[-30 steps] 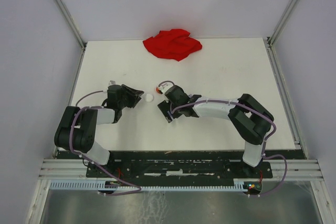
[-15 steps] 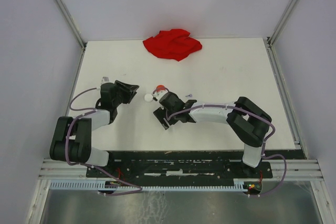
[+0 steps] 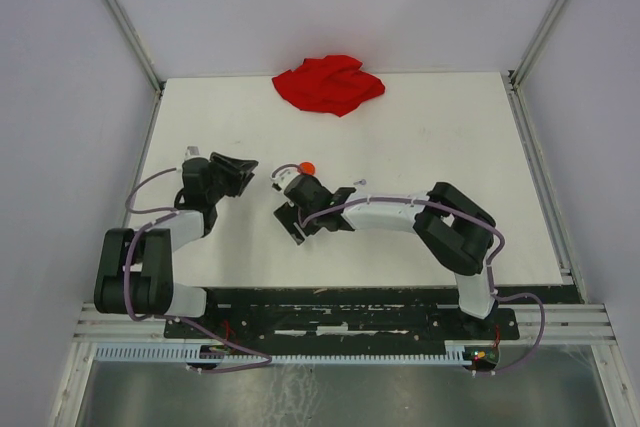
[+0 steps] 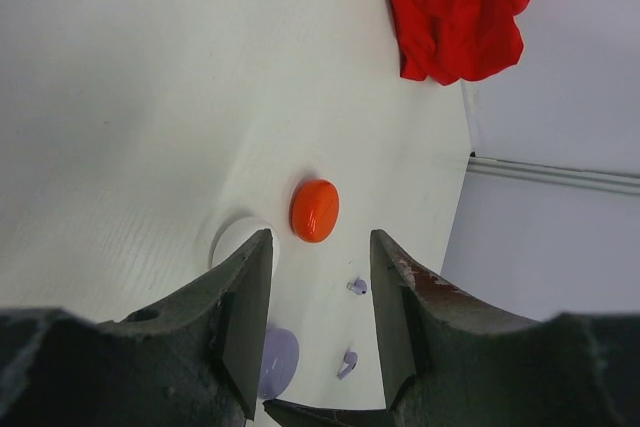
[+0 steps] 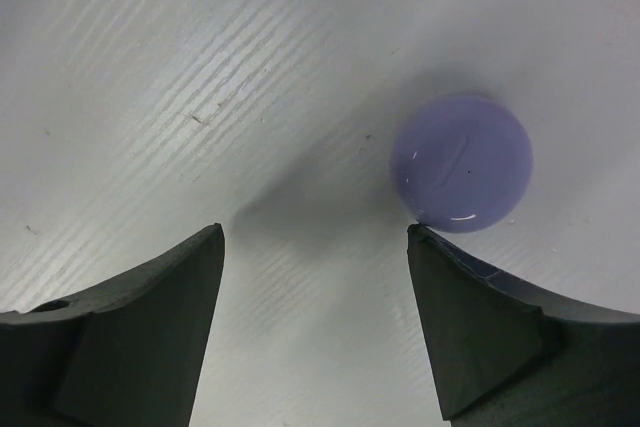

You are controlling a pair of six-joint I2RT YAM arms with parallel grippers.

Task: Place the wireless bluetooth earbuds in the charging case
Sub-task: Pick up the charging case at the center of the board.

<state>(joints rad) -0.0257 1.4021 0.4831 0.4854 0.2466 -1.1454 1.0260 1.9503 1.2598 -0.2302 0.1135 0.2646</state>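
Lavender case (image 5: 461, 163) just beside right tool (image 5: 315, 232)

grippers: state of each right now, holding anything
left gripper: partly open, holding nothing
right gripper: wide open, empty; lavender case sits by one fingertip, not gripped

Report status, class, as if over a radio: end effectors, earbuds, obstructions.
Left end effector open, empty. Right end effector open, empty, beside lavender disc. Two lavender earbuds loose on table. No obstruction seen.
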